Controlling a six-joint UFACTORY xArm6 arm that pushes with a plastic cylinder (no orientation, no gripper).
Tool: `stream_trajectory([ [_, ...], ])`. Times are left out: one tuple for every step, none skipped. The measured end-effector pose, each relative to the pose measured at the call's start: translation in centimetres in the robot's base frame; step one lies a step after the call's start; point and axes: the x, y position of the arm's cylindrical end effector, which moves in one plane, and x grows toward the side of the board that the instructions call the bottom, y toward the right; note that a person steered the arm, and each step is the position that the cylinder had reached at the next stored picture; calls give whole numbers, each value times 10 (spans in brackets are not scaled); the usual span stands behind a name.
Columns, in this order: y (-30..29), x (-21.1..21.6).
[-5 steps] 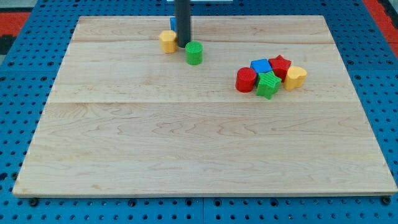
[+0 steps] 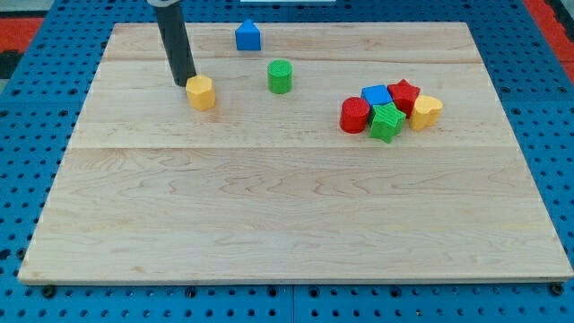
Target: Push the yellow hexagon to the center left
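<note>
No gripper on this arm, so no spread or pinch to call: just the dark rod, and my tip [image 2: 184, 82] sits right at the upper-left side of the small yellow hexagon block [image 2: 201, 91], touching or as good as touching it. That hexagon lies in the upper-left part of the pale wooden surface [image 2: 269, 215], with bare board open to its left out to the left edge and a wide stretch below it. To its right stands the green cylinder block [image 2: 280, 76], well apart. Up near the top edge, the blue block [image 2: 248, 36]. Far over on the right, a tight cluster: red cylinder [image 2: 355, 115], blue cube [image 2: 376, 94], red star-like block [image 2: 404, 93], green star-like block [image 2: 387, 122], yellow heart-like block [image 2: 427, 111].
</note>
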Motion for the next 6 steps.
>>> stream_trajectory([
  [14,0],
  [40,-13],
  [61,-4],
  [53,43],
  [10,58],
  [29,83],
])
